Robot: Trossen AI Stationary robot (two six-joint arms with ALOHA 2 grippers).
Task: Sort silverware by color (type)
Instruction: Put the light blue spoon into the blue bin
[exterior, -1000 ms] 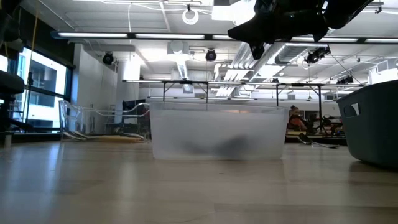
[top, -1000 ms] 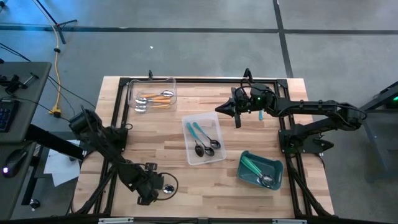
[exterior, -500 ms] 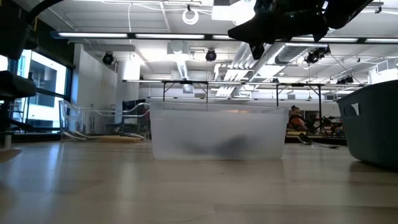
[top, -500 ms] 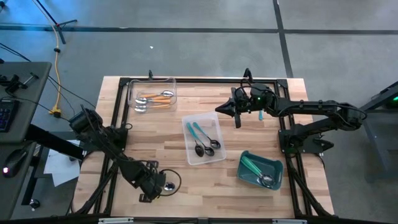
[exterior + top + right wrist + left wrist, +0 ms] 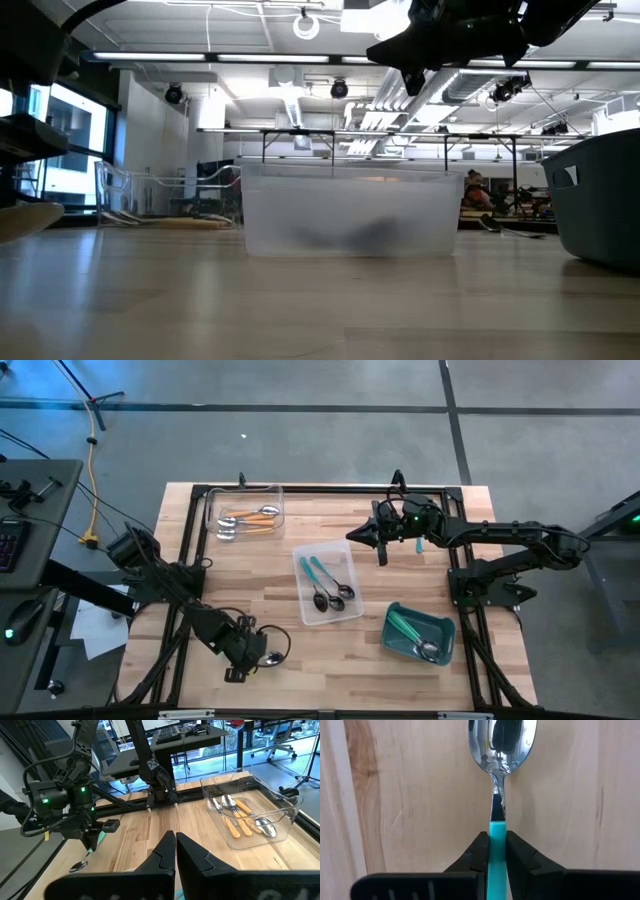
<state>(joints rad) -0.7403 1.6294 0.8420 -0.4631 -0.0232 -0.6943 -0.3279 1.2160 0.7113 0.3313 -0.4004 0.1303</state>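
Left claw (image 5: pixel 497 851) now closed on teal spoon (image 5: pixel 499 780) handle, bowl ahead.

We see a pale wooden desk (image 5: pixel 270 575) with light and darker grain stripes, edged by a black frame (image 5: pixel 330 489). The spoon (image 5: pixel 497 795) between the black claw (image 5: pixel 493 851) fingers has a teal handle and a mirror-bright silver bowl. At upper left, orange-handled spoons (image 5: pixel 248 519) lie in a clear tray (image 5: pixel 243 492), and the bin (image 5: pixel 419 634) at lower right is teal.
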